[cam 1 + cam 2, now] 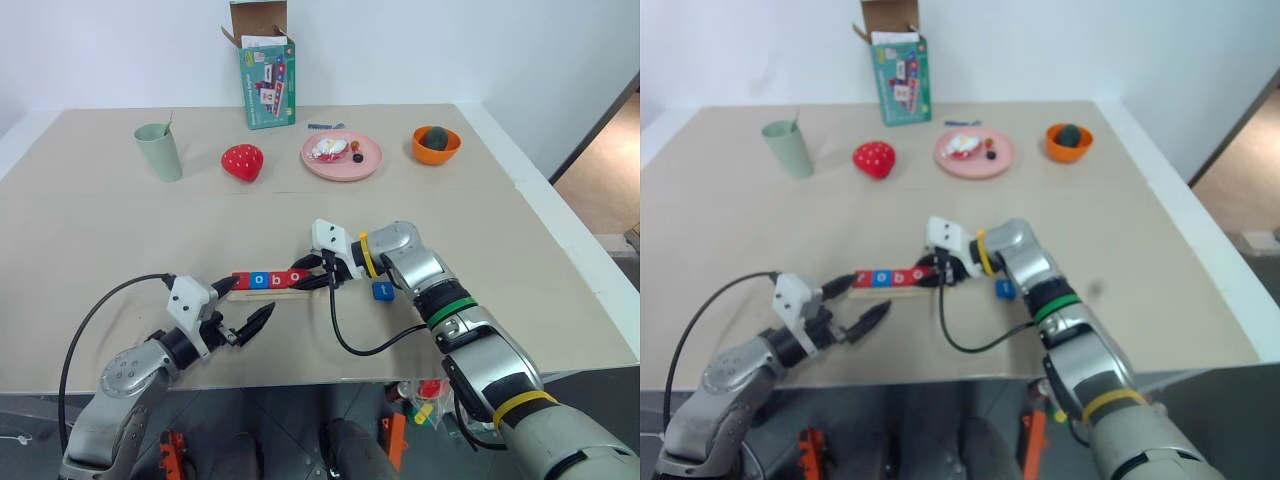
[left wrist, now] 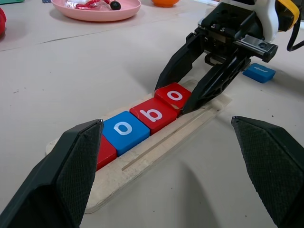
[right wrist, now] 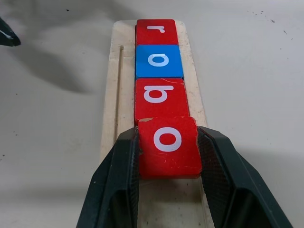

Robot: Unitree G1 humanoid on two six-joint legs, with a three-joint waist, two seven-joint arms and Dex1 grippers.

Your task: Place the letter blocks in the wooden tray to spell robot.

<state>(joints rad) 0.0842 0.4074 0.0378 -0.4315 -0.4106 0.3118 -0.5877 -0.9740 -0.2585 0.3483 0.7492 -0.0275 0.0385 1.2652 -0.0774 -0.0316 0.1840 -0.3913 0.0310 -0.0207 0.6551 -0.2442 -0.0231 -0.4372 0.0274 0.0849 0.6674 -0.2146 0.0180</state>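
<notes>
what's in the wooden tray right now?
Four blocks in a row on the wooden tray: red r, blue o, red b, and red o, gripped by the right hand. Tray surface under them is covered.

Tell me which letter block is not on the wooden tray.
The blue block lying on the table beside the right gripper; the other four sit on the wooden tray.

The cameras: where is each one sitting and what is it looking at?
Head eyes: high up, looking down the table; both arms show, the wooden tray between them.
Left wrist: low on the table, looking along the tray at the right end effector; its own open fingers frame the view.
Right wrist: above the tray's end; its fingers hold the red o block.
Shared: the tray and its tiles.
</notes>
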